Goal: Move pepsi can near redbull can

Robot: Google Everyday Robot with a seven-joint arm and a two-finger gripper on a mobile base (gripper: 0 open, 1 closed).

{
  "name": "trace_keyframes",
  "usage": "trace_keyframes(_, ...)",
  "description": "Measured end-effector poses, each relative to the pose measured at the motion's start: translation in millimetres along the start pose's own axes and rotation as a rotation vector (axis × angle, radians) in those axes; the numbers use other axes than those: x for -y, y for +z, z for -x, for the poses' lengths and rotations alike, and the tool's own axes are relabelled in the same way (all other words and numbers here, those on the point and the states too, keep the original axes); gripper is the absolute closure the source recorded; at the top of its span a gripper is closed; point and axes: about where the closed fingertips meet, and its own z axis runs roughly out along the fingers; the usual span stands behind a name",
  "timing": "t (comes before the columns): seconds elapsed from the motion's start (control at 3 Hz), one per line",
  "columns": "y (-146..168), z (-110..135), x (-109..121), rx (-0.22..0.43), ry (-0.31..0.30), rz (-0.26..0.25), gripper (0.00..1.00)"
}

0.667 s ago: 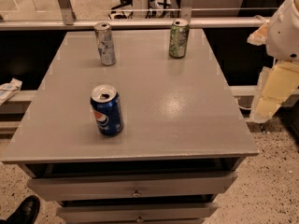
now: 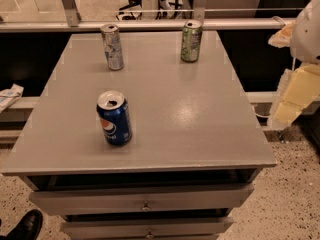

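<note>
While pepsi can (image 2: 114, 118) stands untouched, gripper (image 2: 293, 96) hangs rt of table (image 2: 200, 124)

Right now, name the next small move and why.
Probably reach the gripper toward the pepsi can: it stands near the table's front, apart from the redbull can at the back, while the gripper hangs off the right edge.

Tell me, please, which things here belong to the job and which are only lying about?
For the job: pepsi can; redbull can; hand, off the table, at its right side.
Lying about: green can; black shoe on the floor.
</note>
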Motion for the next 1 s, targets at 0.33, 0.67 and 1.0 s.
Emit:
trace_keyframes(0.33,4.5,12.1,-6.6,0.108,0.06,0.013,0.0)
trace_keyframes(0.67,19.3,36.5,-14.1,0.27,0.105,0.037,0.0)
trace_keyframes(1.0,30.6,61.2,-19.6,0.416,0.131,0.058,0.0)
